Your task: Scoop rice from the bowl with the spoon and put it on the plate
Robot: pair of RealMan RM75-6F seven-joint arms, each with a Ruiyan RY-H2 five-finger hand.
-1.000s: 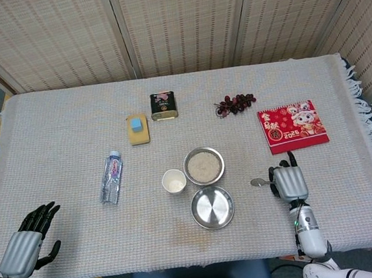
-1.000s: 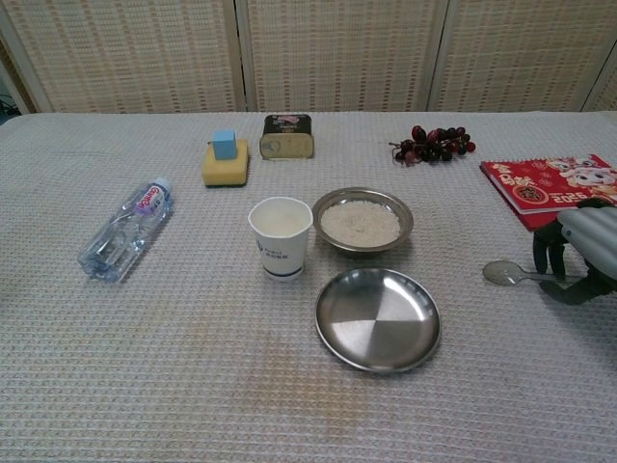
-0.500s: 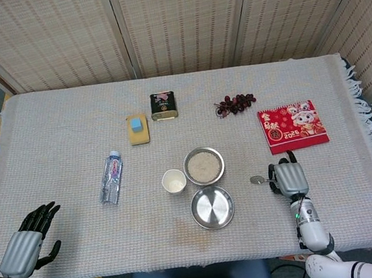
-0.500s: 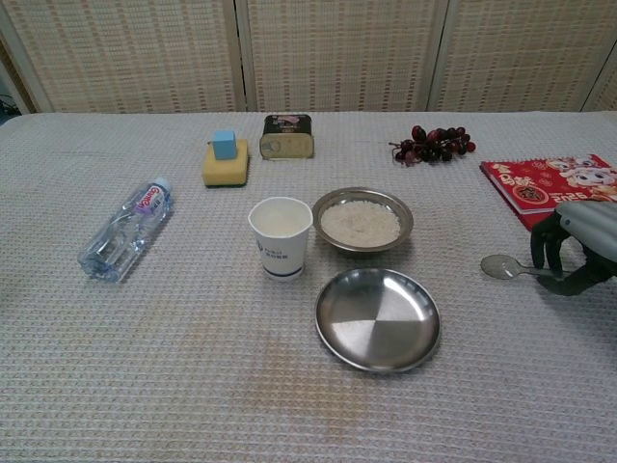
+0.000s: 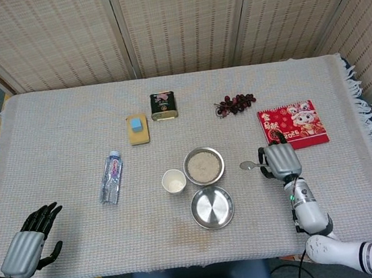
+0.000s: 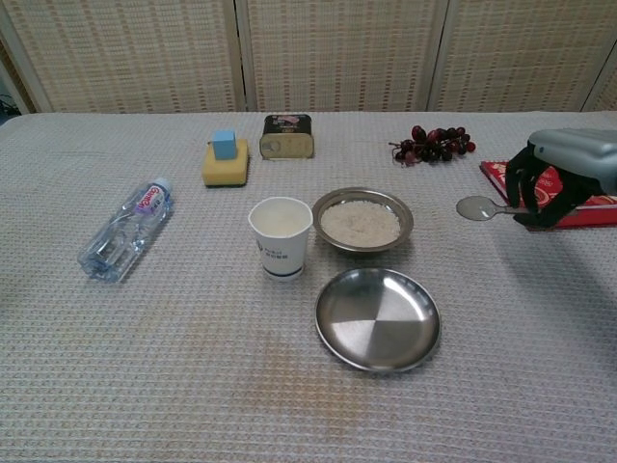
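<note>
Right hand (image 6: 557, 178) has its fingers curled around the spoon (image 6: 479, 207) handle, holding it off the cloth with the spoon's head pointing toward the bowl (image 6: 365, 221), still well to the right of it. The spoon looks empty. The bowl holds rice, apparently untouched; the plate (image 6: 377, 318) just in front of it is bare. Left hand (image 5: 30, 241) sits idle at the near left table edge, fingers spread, holding nothing. Judgement: pickup done; reach to bowl, scoop, transfer and dump all remain.

Right hand (image 6: 554, 183) lifted the spoon (image 6: 479, 207) off the worktop (image 6: 145, 367), carried it toward the far edge, nearer the bowl (image 6: 363, 221).
</note>
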